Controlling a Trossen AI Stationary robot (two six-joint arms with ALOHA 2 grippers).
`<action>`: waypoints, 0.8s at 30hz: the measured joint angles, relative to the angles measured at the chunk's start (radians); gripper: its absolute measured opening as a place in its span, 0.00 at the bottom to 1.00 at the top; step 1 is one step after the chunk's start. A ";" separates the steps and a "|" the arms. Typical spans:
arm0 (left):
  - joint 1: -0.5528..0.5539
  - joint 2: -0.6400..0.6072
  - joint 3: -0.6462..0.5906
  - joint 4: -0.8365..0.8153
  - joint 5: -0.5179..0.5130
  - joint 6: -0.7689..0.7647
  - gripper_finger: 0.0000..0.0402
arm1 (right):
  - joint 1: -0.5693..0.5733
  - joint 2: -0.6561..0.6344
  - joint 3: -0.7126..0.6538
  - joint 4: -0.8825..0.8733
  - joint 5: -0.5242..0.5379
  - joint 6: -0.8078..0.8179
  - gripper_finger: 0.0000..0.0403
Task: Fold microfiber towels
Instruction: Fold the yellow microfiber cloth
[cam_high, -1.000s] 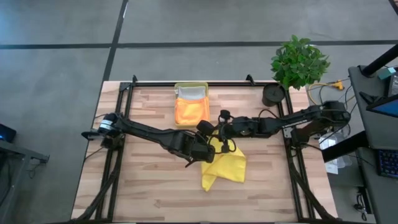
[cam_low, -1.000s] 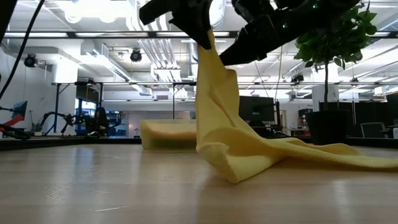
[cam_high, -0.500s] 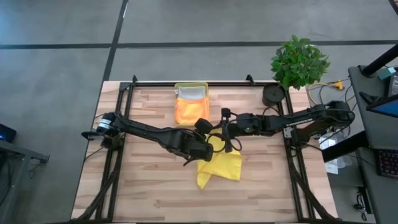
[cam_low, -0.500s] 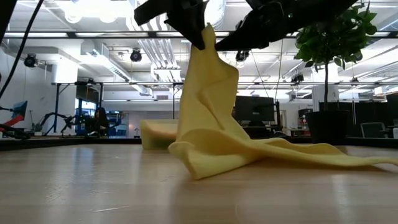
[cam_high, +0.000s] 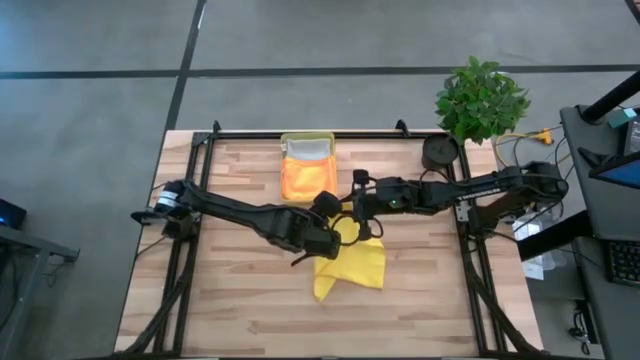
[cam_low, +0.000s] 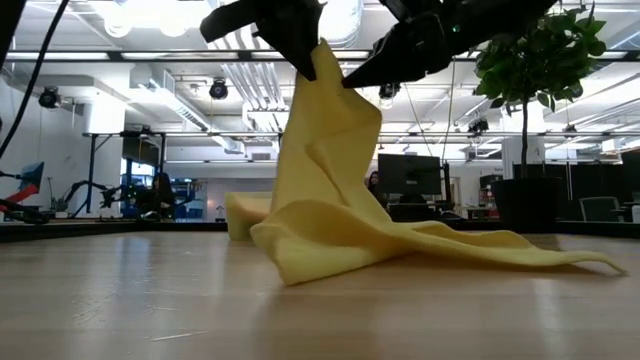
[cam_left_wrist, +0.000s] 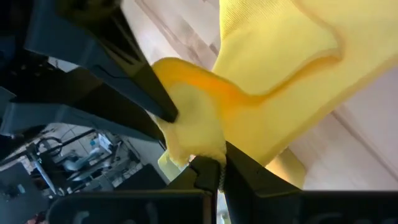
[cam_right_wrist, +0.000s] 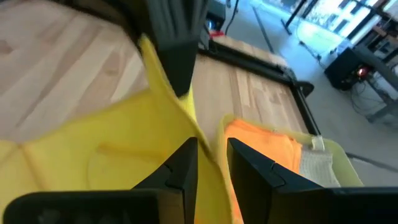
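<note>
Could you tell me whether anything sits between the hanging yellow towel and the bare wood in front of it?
Nothing visible does. The yellow towel, held by the left gripper, trails onto open table; the tray sits behind.

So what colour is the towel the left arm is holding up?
Bright yellow towel; the low view shows it best.

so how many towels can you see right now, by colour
bright yellow microfiber towel, held up by the left end effector: 1
orange folded towel in the translucent yellow plastic tray: 1
light grey folded towel in the same tray: 1
total: 3 towels
</note>
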 joint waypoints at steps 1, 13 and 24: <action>0.000 -0.002 0.000 -0.012 0.000 0.000 0.00 | -0.005 -0.001 0.004 -0.017 0.000 0.000 0.20; -0.001 -0.030 0.000 -0.056 -0.035 0.002 0.00 | -0.043 0.000 0.037 -0.146 0.000 0.052 0.20; -0.004 -0.036 0.008 -0.053 -0.074 -0.001 0.00 | -0.077 0.006 0.016 -0.182 0.012 0.172 0.20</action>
